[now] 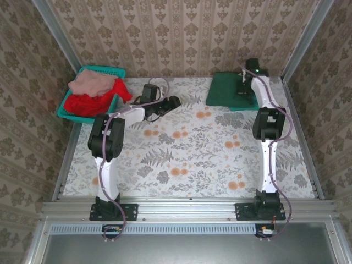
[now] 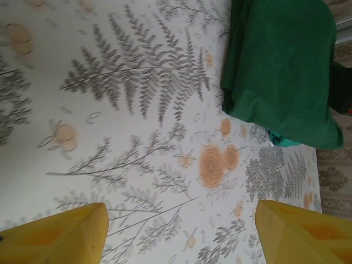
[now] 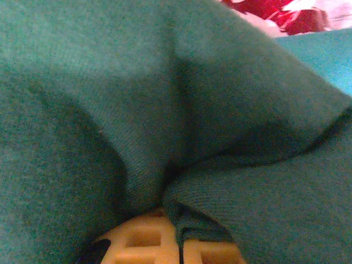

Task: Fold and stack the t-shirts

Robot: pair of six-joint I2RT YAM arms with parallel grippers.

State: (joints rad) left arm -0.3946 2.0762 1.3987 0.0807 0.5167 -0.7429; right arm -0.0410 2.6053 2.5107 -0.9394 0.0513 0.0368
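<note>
A dark green t-shirt [image 1: 225, 91] lies folded at the back right of the table. My right gripper [image 1: 242, 88] sits on its right part, shut on a fold of the green cloth [image 3: 181, 137] that is pinched between the fingertips [image 3: 220, 254]. Under the green one, a teal-green t-shirt [image 3: 324, 52] and a white-red one [image 3: 286, 14] peek out. My left gripper [image 1: 171, 102] hovers open over the bare tablecloth at the back middle, its yellow fingers [image 2: 60, 234] wide apart with nothing between them. In the left wrist view the green t-shirt [image 2: 280, 66] lies ahead to the right. A dusty pink t-shirt [image 1: 92, 83] and a red one [image 1: 91, 103] are heaped in the basket.
A teal mesh basket [image 1: 113, 71] stands at the back left corner against the wall. Metal rails edge the table on the left [image 1: 66, 154] and right [image 1: 305, 154]. The floral tablecloth [image 1: 192, 154] spreads between the two arms.
</note>
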